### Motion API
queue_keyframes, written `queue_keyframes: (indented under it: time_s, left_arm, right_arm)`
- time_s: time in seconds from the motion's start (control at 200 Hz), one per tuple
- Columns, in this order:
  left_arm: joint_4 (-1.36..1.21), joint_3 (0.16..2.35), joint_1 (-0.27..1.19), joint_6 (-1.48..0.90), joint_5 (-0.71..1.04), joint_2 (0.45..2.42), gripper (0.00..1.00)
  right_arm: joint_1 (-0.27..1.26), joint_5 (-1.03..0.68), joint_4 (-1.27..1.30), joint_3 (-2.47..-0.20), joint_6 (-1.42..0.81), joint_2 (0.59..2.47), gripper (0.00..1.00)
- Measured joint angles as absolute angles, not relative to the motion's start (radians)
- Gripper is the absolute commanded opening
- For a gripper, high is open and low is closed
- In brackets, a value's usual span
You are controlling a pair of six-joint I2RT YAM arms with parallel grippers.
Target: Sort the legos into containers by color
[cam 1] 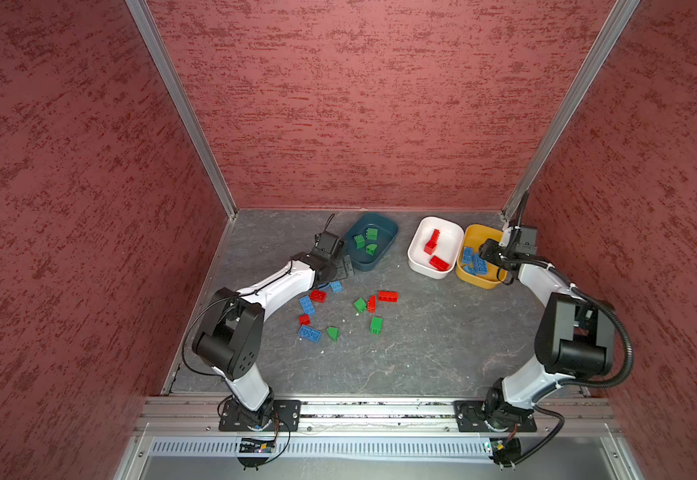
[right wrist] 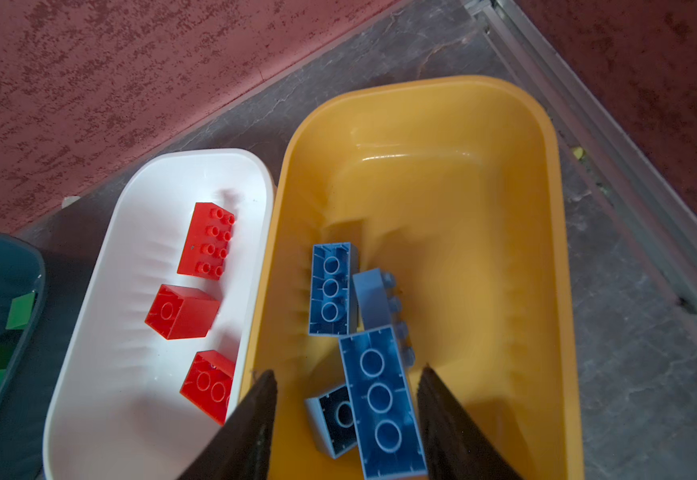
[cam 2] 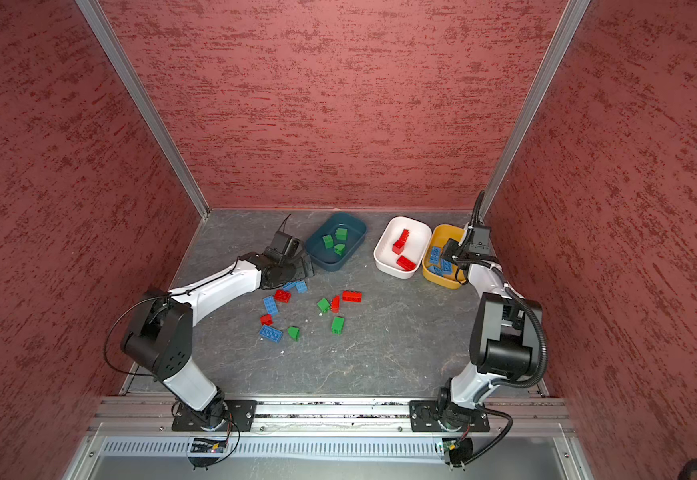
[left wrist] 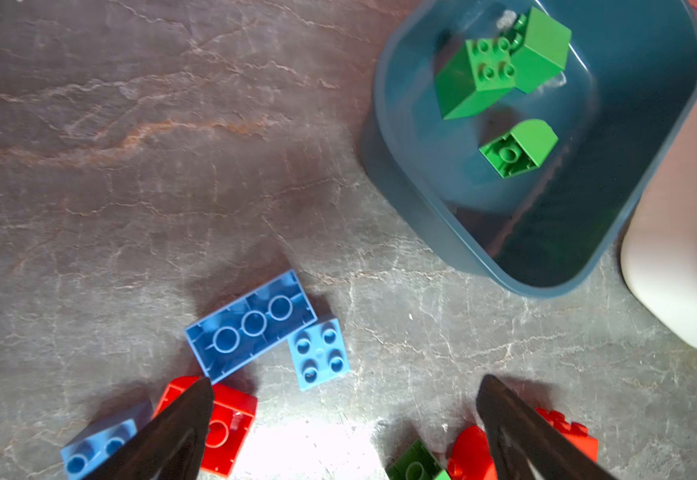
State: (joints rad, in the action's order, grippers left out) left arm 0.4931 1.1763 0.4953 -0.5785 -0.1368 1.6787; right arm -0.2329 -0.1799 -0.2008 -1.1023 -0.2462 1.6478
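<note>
right gripper (right wrist: 348,370): jaws part-spread over yellow tub (right wrist: 421,83), back right corner of bench (cam 1: 421,353)
long blue brick (right wrist: 384,399): between the fingers, looks unclamped, underside up
step: likely release; lift straight, clear the rim
left gripper (left wrist: 347,379): wide, empty, over loose legos (cam 1: 388,296) mid-bench
materials: glossy hard plastic, studded; bench stone-look, matte

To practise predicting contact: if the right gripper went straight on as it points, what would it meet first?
Probably the long blue brick lying underside up in the yellow tub, ahead of the right gripper; depth is unclear.
</note>
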Motion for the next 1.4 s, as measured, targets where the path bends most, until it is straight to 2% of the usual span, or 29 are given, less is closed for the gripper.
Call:
queue_keyframes:
  time_s: [0.22, 0.301, 0.326, 0.341, 0.501, 0.621, 0.731, 0.907, 1.182, 1.403]
  left_arm:
    - [0.513, 1.183, 0.574, -0.575, -0.135, 1.688, 0.99]
    - [0.522, 1.195, 0.605, -0.571, -0.133, 1.703, 0.99]
    - [0.525, 1.200, 0.615, -0.570, -0.132, 1.711, 0.99]
    - [0.527, 1.202, 0.620, -0.568, -0.130, 1.716, 0.99]
    - [0.550, 1.242, 0.670, -0.540, -0.109, 1.777, 0.98]
    - [0.580, 1.292, 0.695, -0.500, -0.091, 1.822, 0.88]
    - [0.609, 1.365, 0.715, -0.445, -0.079, 1.875, 0.84]
    - [0.638, 1.468, 0.760, -0.258, -0.072, 1.955, 0.80]
    - [0.698, 1.596, 0.795, 0.073, -0.025, 2.081, 0.79]
    - [0.730, 1.656, 0.795, 0.246, -0.016, 2.147, 0.64]
  right_arm:
    - [-0.233, -0.215, -0.204, -1.055, -0.270, 1.592, 0.71]
    - [-0.233, -0.231, -0.186, -1.014, -0.291, 1.554, 0.86]
    - [-0.232, -0.236, -0.179, -1.001, -0.304, 1.543, 0.96]
    - [-0.232, -0.239, -0.176, -0.993, -0.309, 1.536, 0.99]
    - [-0.229, -0.243, -0.121, -0.925, -0.375, 1.472, 0.99]
    - [-0.228, -0.224, -0.114, -0.917, -0.419, 1.432, 0.99]
    - [-0.228, -0.224, -0.101, -0.917, -0.432, 1.403, 0.99]
    - [-0.228, -0.235, -0.053, -0.881, -0.457, 1.341, 0.99]
    - [-0.228, -0.251, -0.042, -0.877, -0.464, 1.327, 0.99]
    - [-0.228, -0.262, -0.046, -0.877, -0.464, 1.327, 0.99]
